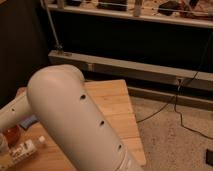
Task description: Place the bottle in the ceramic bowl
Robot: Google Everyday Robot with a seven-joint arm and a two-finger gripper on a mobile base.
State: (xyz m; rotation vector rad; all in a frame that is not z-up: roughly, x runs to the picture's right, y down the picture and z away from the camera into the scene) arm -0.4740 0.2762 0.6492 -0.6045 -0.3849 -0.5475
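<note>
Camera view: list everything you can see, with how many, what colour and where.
table: one, light wood, centre-left
bottle: one, whitish with a white cap, lying at the table's lower left
bowl: one, reddish-orange, left edge near the bottle
blue object: one, left, partly hidden by the arm
cable: black, on the floor, right
rail: grey, across the back
arm: one, white, foreground
gripper: not in view
</note>
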